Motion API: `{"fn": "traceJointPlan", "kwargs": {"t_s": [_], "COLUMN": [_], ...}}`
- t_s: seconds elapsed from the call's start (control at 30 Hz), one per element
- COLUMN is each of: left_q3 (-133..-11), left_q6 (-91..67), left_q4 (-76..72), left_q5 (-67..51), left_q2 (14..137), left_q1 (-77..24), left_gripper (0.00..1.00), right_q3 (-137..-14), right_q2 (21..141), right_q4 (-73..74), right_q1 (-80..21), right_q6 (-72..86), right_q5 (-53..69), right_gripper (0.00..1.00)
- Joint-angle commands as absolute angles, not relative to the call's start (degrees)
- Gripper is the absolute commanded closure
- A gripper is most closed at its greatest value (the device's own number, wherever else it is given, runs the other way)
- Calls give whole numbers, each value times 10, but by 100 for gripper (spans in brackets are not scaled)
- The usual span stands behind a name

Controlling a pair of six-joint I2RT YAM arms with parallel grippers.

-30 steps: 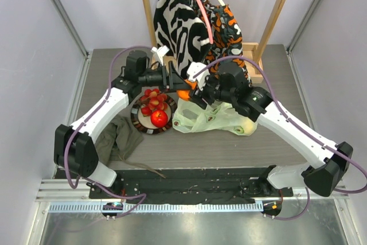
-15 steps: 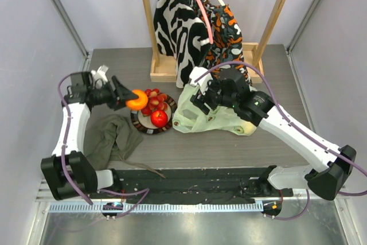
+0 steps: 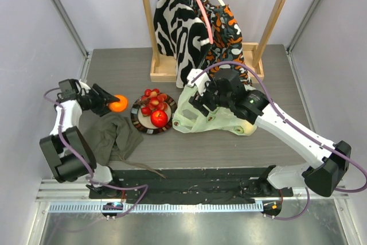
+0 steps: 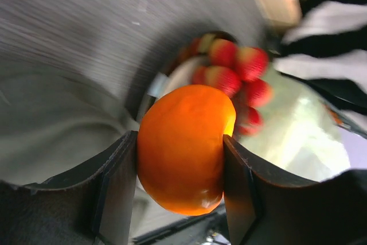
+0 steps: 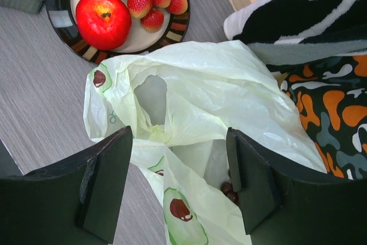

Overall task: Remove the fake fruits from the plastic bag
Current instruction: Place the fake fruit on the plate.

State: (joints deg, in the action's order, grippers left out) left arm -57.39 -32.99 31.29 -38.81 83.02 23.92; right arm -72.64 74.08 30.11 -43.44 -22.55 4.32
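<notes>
Sprawling plastic bag (image 3: 215, 123), grey tabletop (image 3: 200, 154), pale walls (image 3: 103, 10)

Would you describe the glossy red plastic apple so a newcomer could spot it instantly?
Find the wooden clothes rack at the back; before it sits a round dark-rimmed beige plate, left of the pale-green plastic bag. The glossy red plastic apple lies on its near side, bigger and rounder than the red strawberries behind it.

Left gripper (image 3: 112, 103) far left clamps its jaws on the orange piece (image 4: 180, 147); right gripper's (image 5: 178, 185) jaws stand apart.
</notes>
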Motion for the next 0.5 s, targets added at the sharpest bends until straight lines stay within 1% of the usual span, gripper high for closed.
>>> {"fn": "traceJointPlan", "kwargs": {"t_s": [0.0,0.07,0.2,0.37,0.47], "left_q3": [-596,-611,-626,-620,-628], "left_q6": [-306,-288,-279,-282,-287], "left_q4": [262,252,242,223,220], "left_q5": [-308,-309,-332,-327,-336], "left_q2": [876,901,979,1005,1016], "left_q1": [201,186,162,130,120], "left_gripper": [72,70,70,70,67], "right_q3": [-747,-744,-743,-744,-744], "right_q2": [731,730,734,739,743], "right_q4": [308,307,310,313,311], "right_q1": [-436,-436,-436,-436,-435], "right_q6": [-212,-210,-216,-225,-226], "right_q5": [33,33,24,9,7], "right_gripper": [27,27,27,27,27]}}
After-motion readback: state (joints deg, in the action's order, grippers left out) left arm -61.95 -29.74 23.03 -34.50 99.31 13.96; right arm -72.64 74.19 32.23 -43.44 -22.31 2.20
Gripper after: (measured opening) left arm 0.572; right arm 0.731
